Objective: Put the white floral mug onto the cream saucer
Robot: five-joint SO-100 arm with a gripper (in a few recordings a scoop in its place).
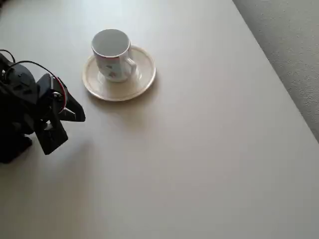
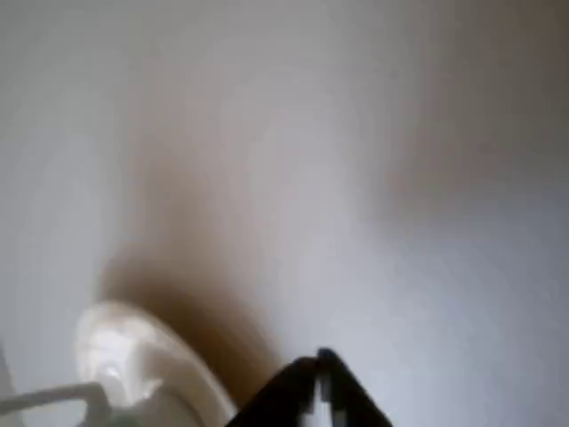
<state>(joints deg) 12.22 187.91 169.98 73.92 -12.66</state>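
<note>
**Q:** Two task items appear in the overhead view; where do they lie?

**A:** The small white ceramic mug with pink-red flower marks (image 1: 113, 55) stands upright on the round glossy cream saucer (image 1: 142, 77), which rests on the pale tabletop (image 1: 199, 149). The mug sits roughly at the saucer's centre in that view, with its loop handle pointing lower right. The wrist view, heavily blurred, shows the saucer's edge (image 2: 147, 360) at lower left.

**Q:** And the black two-finger gripper?

**A:** The gripper (image 1: 75, 112) lies left of and below the saucer in the overhead view, apart from both items. Its jaws appear drawn together to a point and carry nothing; the wrist view shows the dark tips (image 2: 320, 378) meeting at the bottom edge.

**Q:** What could go wrong from here?

**A:** As judged, the placement looks done, so the risk lies in the arm's motion. A sweep toward the upper right of the overhead view could clip the saucer rim or the handle, sliding the saucer or tipping the mug.

**Q:** Any legible writing?

**A:** No brand, label or text can be read on any surface.
</note>
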